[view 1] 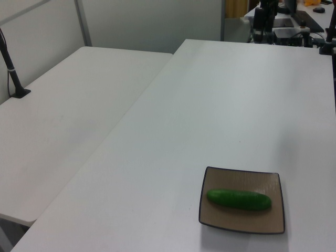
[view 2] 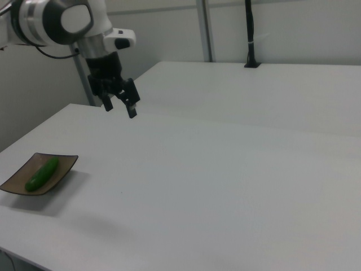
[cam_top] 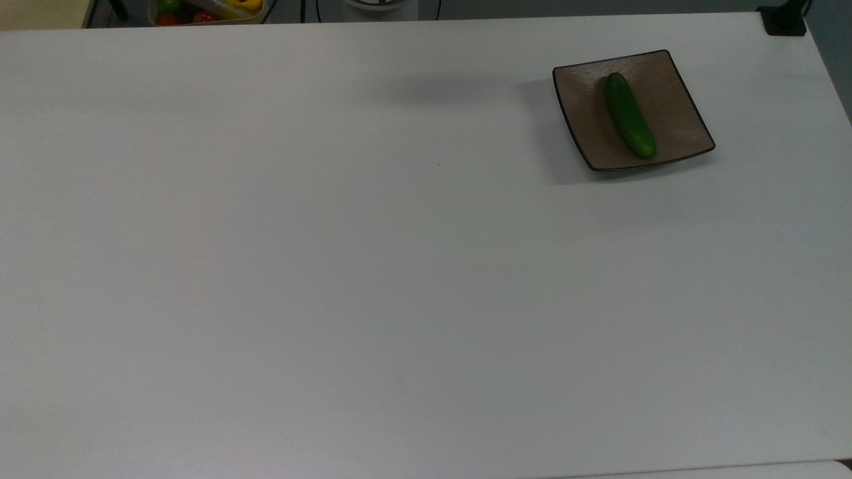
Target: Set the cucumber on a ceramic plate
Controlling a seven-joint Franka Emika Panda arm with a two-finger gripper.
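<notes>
Top view: cucumber (cam_top: 629,115) on plate (cam_top: 672,86).

The cucumber (cam_top: 629,115) lies on the square ceramic plate (cam_top: 672,100), ends pointing toward 11 and 5 o'clock. The plate sits at the white tabletop's (cam_top: 373,266) 2 o'clock corner.
</notes>
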